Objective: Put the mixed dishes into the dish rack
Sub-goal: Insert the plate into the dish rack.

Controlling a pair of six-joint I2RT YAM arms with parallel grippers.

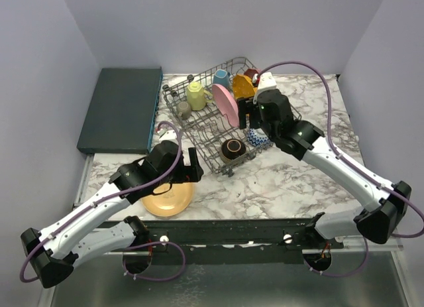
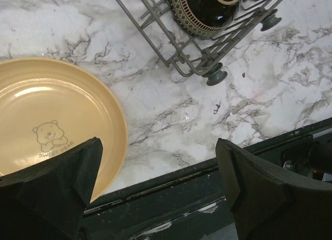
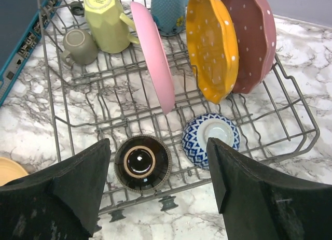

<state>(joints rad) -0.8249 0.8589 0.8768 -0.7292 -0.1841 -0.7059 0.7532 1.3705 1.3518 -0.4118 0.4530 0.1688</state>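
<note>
- The dish rack point(image 1: 199, 129) stands on the marble tabletop point(image 1: 285, 184) towards the back. A dark teal slab point(image 1: 122, 108) lies just beside it on the left.
- Three plates stand on edge among its tines: a pink plate point(image 3: 153, 58), an orange dotted plate point(image 3: 210, 48) and a dark red dotted plate point(image 3: 257, 38). The last two lean together.
- A yellow mug point(image 3: 106, 22) and a grey-green mug point(image 3: 80, 45) sit close together at the rack's far left corner. A blue mug point(image 3: 168, 12) sits behind the pink plate.
- A brown bowl point(image 3: 141, 163) and a blue-white bowl point(image 3: 211, 139) rest side by side at the rack's near end, with their bases showing.
- A tan plate point(image 2: 52, 126) with a small bear drawing lies flat on the tabletop outside the rack, near its front left corner.
- The left gripper point(image 2: 158, 146) hangs well above the tabletop by the tan plate's right rim. Its jaws are wide apart with nothing between them.
- The right gripper point(image 3: 158, 146) hangs above the rack's near end over the two bowls. Its jaws are spread wide and empty.
</note>
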